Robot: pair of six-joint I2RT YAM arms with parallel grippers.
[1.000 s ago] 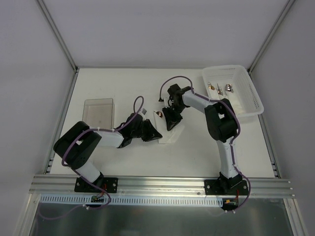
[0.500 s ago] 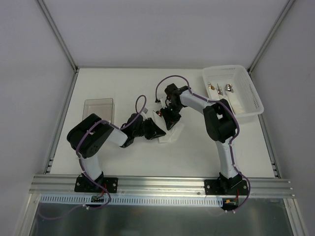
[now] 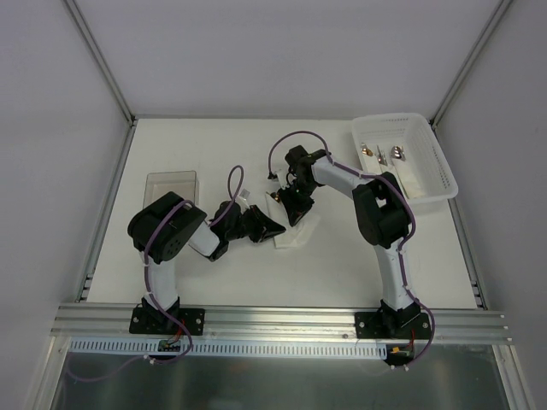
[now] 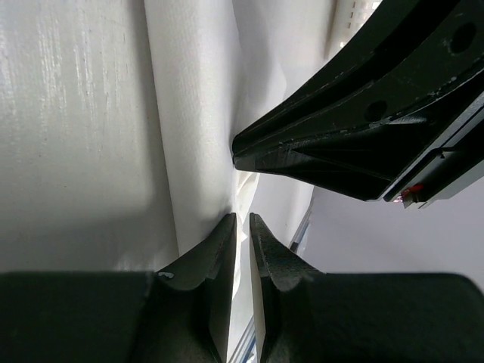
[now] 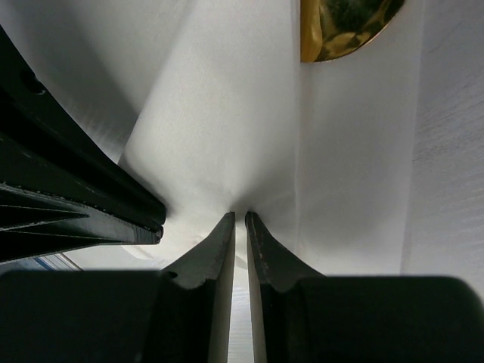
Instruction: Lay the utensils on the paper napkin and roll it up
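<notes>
2 pincers: left gripper (image 4: pixel 242 218), part open, is at a paper napkin (image 5: pixel 227 128) fold and right gripper, closed, nips a fold, tips facing; 1 gold utensil (image 5: pixel 344 26) head lies beyond the right tips, axis unclear.

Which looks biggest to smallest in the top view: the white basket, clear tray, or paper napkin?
1. white basket
2. clear tray
3. paper napkin, which is partly hidden, so its rank below the tray is unsure
</notes>
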